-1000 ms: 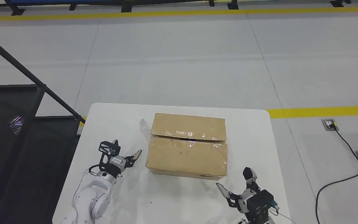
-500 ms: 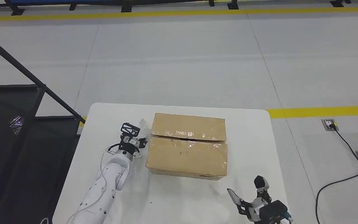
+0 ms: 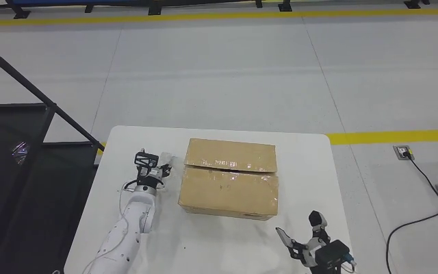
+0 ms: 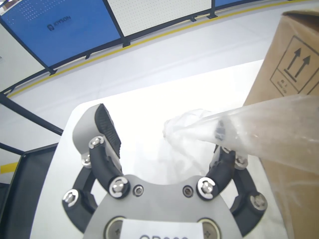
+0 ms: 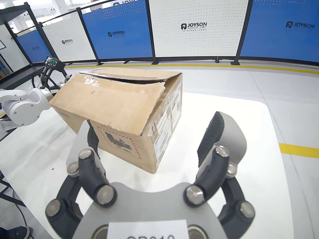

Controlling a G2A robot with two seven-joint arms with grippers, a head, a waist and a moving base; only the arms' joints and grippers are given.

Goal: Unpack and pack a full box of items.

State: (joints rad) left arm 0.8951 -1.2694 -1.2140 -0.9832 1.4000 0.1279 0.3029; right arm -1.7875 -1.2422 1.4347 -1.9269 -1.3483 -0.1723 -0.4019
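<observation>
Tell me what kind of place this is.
Most likely a fenced robot test area inside a factory or warehouse hall. The clues: a wide pale floor marked with a yellow line, blue and white fence panels around it, and a white table bearing one cardboard box.

Brown cardboard box [image 3: 229, 178] stands upright, top flaps [image 3: 230, 156] down but ajar.

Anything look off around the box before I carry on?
Yes. A strip of clear plastic is draped over one side of the open left hand, beside the box. The box's top flaps have ragged, torn edges and sit slightly ajar.
</observation>
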